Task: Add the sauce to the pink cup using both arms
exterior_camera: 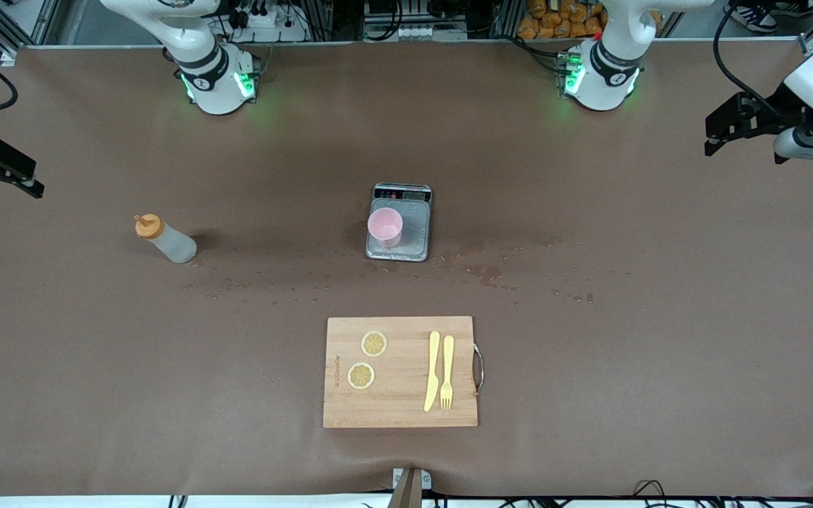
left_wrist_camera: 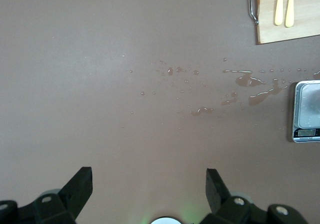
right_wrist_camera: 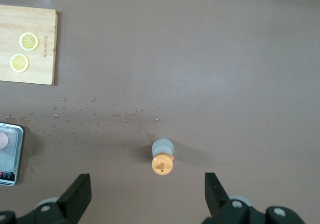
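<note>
The sauce bottle, whitish with an orange nozzle cap, stands upright on the brown table toward the right arm's end. The pink cup stands on a small grey scale at the table's middle. My right gripper hangs open and empty high over the table's edge at its own end. In the right wrist view that gripper looks down on the sauce bottle, with a sliver of the pink cup at the edge. My left gripper waits open and empty over the table at its own end.
A wooden cutting board lies nearer to the front camera than the scale, carrying two lemon slices, a yellow knife and a fork. Spilled droplets dot the table between board and scale.
</note>
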{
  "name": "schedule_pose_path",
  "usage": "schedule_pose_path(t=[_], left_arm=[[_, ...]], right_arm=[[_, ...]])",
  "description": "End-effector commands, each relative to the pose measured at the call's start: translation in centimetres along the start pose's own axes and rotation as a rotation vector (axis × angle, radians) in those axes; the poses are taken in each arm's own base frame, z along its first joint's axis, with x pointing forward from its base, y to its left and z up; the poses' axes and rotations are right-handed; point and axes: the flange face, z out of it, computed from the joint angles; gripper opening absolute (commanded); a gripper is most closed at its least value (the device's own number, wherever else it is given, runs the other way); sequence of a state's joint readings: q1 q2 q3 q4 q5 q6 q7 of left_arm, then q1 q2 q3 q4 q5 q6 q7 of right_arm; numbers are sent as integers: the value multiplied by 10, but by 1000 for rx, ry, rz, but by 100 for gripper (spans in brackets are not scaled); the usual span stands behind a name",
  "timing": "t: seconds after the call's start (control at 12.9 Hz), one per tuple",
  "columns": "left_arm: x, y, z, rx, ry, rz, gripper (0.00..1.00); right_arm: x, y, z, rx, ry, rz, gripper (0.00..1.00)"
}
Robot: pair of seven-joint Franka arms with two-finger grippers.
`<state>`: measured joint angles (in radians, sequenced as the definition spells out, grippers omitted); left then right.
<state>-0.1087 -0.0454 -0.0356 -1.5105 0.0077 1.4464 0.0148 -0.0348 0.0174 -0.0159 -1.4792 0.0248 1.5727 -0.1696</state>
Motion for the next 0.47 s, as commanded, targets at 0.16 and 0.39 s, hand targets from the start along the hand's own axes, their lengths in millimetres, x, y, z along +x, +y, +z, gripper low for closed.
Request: schedule_pose_path(t=[0.16,0.39], left_arm=[[-1,-2,-3,18,-5,19,100],[-1,-2,-5,15,1,18,100]], right_arm=[[1,5,0,-19,14,-44,100],[-1,17,0,-21,14,-21,100]])
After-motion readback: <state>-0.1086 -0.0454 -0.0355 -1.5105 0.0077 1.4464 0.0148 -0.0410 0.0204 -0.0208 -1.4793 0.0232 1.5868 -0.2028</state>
